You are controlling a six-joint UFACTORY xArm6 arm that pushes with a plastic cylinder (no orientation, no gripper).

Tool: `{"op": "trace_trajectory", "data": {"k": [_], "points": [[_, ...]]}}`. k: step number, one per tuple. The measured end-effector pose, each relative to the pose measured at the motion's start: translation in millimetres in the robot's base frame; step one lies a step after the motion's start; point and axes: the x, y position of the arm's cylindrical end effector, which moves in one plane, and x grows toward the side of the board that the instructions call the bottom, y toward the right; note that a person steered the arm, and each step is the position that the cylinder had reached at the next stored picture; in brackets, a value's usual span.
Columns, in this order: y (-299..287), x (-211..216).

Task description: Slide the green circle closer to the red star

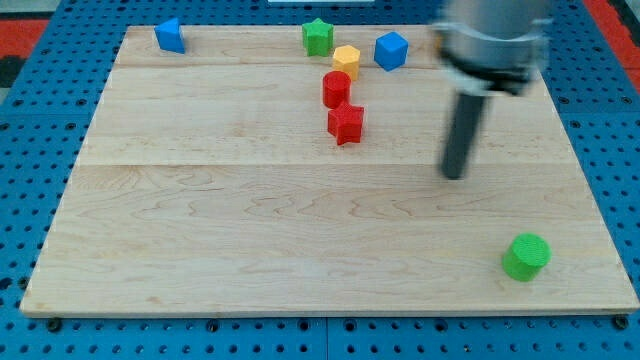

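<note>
While my tip (455, 175) rests on bare wood, the green circle (526, 256) sits alone near the board's (200, 240) lower right corner.
There are no jaws here, only a rod. The circle lies at four o'clock from the tip, well apart; the red star (346, 124) lies at ten o'clock, just below a red block (337, 88), with yellow (347, 61), green (318, 37) and two blue blocks (391, 50) (170, 35) beyond.

The pale wooden table (250, 230) carries seven blocks. Along the view's top lie a blue block (169, 35), a green star (318, 37), a yellow block (346, 61) and a blue cube (390, 50). A red cylinder (336, 88) sits just above the red star (346, 124). The green circle (526, 256) lies well apart, near the view's bottom right.
</note>
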Motion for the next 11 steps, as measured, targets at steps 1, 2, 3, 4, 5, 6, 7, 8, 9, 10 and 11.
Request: {"op": "trace_trajectory", "data": {"k": [1,2,3,4,5,6,7,8,9,10,11], "points": [[79.5,65.7],[40.5,151.3],[-36.5,125.0],[-56.3,91.3],[-55.6,141.0],[-8.1,146.6],[14.7,124.3],[-21.6,94.7],[-83.4,25.9],[-75.0,0.2],[-52.8,-29.2]]}}
